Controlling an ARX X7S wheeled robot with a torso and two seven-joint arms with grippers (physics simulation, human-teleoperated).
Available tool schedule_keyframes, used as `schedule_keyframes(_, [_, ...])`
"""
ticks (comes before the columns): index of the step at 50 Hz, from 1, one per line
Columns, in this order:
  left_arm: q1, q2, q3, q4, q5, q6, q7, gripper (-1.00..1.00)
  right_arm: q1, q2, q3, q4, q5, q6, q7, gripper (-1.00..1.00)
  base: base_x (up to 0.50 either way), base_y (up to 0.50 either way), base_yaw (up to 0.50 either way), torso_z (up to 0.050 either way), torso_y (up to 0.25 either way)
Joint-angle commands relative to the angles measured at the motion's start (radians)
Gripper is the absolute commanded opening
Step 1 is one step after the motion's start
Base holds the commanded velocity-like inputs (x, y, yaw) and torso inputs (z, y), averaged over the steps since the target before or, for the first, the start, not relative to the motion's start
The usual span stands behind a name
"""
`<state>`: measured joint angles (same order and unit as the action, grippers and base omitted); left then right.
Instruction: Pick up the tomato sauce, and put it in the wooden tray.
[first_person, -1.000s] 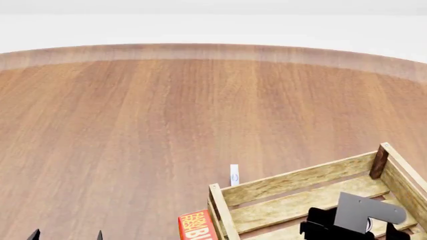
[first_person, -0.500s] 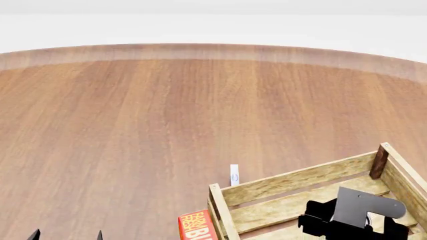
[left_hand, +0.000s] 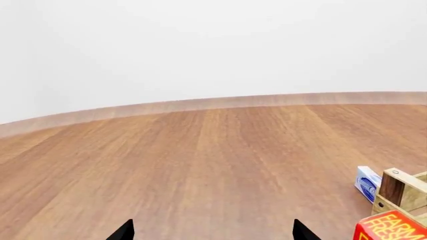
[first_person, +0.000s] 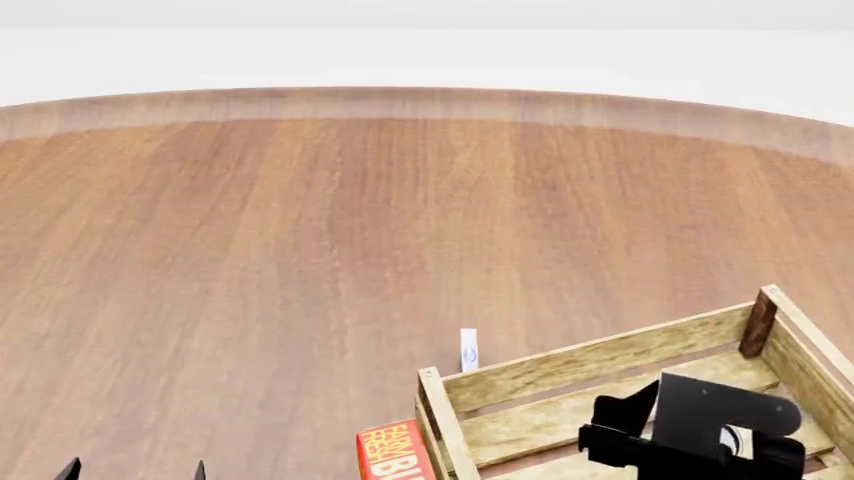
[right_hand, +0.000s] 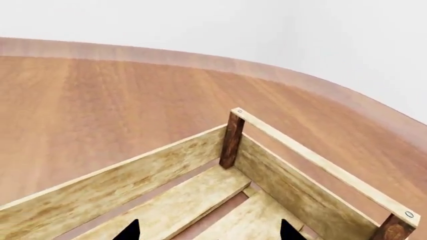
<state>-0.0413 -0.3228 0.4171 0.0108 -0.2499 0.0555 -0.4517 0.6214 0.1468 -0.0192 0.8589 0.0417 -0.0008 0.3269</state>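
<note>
The right claw (first_person: 694, 455) hangs over the tray (first_person: 587, 362), low inside its walls; in the right wrist view its two tips (right_hand: 128, 231) stand wide apart with only bare slats between them, so it holds nothing. The can is only partly seen, as a pale round patch under the right arm's bracket in the head view, in the tray below the right claw; how its long axis runs cannot be told. Ahead of the right claw the tray's far corner post (right_hand: 231, 138) and two walls close the room; upward is free. The left claw (left_hand: 212, 231) hovers over bare bench (first_person: 334, 220), tips spread wide and empty, with open wood ahead. Off to its side, by the tray's near corner, stand a red box (first_person: 394, 452) and a small blue-and-white carton (left_hand: 367, 183). Judging from this, the right arm is the nearer to the tray.
</note>
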Motion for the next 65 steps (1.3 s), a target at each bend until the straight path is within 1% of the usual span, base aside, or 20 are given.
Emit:
schedule_keyframes(1, [-0.003, 0.016, -0.025, -0.006, -0.01, 0.019, 0.031, 1.0, -0.101, -0.02, 0.004, -0.209, -0.008, 0.07, -0.04, 1.0, 0.0, 0.0, 0.0, 0.0, 0.0])
schedule_keyframes(14, [0.003, 0.011, -0.022, 0.013, -0.013, 0.009, 0.022, 1.0, -0.305, -0.007, -0.003, -0.591, 0.048, 0.154, -0.088, 1.0, 0.0, 0.0, 0.0, 0.0, 0.0])
schedule_keyframes(19, [0.001, 0.011, -0.022, 0.003, -0.014, 0.015, 0.024, 1.0, -0.364, -0.002, -0.012, -0.676, 0.059, 0.153, -0.1, 1.0, 0.0, 0.0, 0.0, 0.0, 0.0])
schedule_keyframes(25, [-0.001, 0.011, -0.021, 0.002, -0.015, 0.014, 0.023, 1.0, -0.398, 0.003, -0.019, -0.718, 0.07, 0.148, -0.107, 1.0, 0.0, 0.0, 0.0, 0.0, 0.0])
schedule_keyframes(46, [-0.001, 0.007, -0.014, 0.012, -0.016, 0.009, 0.016, 1.0, -0.614, 0.036, -0.028, -1.057, 0.124, 0.137, -0.123, 1.0, 0.0, 0.0, 0.0, 0.0, 0.0])
schedule_keyframes(65, [-0.004, 0.004, -0.011, 0.008, -0.019, 0.011, 0.014, 1.0, -0.795, 0.065, -0.045, -1.258, 0.132, 0.051, -0.133, 1.0, 0.0, 0.0, 0.0, 0.0, 0.0])
